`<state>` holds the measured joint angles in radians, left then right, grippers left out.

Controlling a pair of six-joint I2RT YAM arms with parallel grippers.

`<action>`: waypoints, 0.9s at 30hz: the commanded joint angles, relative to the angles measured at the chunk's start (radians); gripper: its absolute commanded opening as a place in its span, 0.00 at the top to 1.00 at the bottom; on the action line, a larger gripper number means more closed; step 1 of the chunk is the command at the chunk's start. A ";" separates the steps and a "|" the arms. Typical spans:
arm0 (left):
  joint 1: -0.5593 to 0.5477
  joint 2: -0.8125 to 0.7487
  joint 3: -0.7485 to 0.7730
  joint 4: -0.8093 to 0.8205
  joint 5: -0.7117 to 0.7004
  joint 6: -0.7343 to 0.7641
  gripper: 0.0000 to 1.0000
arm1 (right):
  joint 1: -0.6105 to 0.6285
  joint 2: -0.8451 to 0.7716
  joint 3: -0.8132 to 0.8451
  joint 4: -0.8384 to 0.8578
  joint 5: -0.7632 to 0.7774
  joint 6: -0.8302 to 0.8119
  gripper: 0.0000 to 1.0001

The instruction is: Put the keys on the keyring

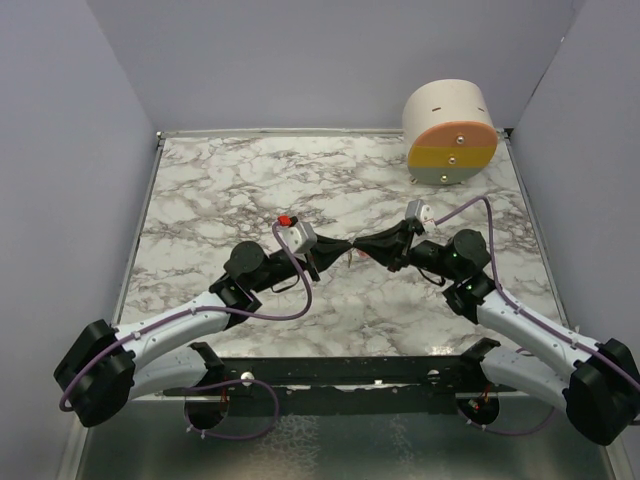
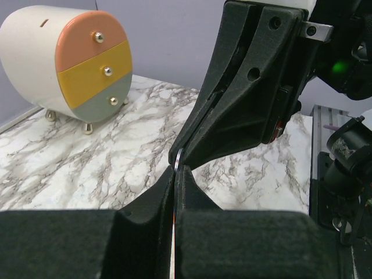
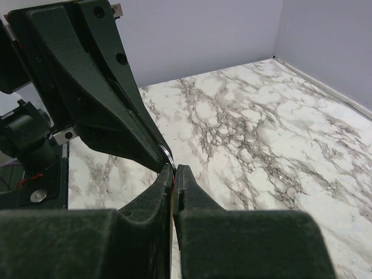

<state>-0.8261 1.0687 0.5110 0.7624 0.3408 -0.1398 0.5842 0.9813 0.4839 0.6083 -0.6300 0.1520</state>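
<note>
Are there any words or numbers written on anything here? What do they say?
None can be read. The little drawer box, the marble table, the left gripper and the right gripper show no words, numbers or signs.

— Where's the keyring (image 3: 167,153)?
— Only a short arc of thin silver wire shows. It is pinched at the tip of the left gripper (image 2: 175,174) and touches the right gripper (image 3: 173,172).
— And the keys?
— Just a brass-coloured key and a pink-red piece (image 3: 172,181), hanging below the meeting fingertips. Which key it is, I can't tell.
</note>
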 commanded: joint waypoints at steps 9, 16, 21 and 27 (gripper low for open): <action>0.000 -0.030 0.095 -0.147 -0.135 -0.058 1.00 | 0.003 -0.027 0.017 -0.047 0.120 -0.009 0.71; 0.001 -0.011 0.235 -0.409 -0.225 -0.095 1.00 | 0.003 -0.121 -0.022 -0.091 0.284 -0.064 0.56; 0.001 0.022 0.344 -0.569 -0.233 -0.113 1.00 | 0.003 -0.083 -0.009 -0.094 0.221 -0.107 0.48; 0.001 0.065 0.437 -0.686 -0.221 -0.144 1.00 | 0.003 -0.010 -0.003 -0.041 0.138 -0.103 0.42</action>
<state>-0.8261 1.1072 0.8810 0.1974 0.1383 -0.2489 0.5846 0.9436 0.4812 0.5377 -0.4351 0.0685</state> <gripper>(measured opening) 0.016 0.554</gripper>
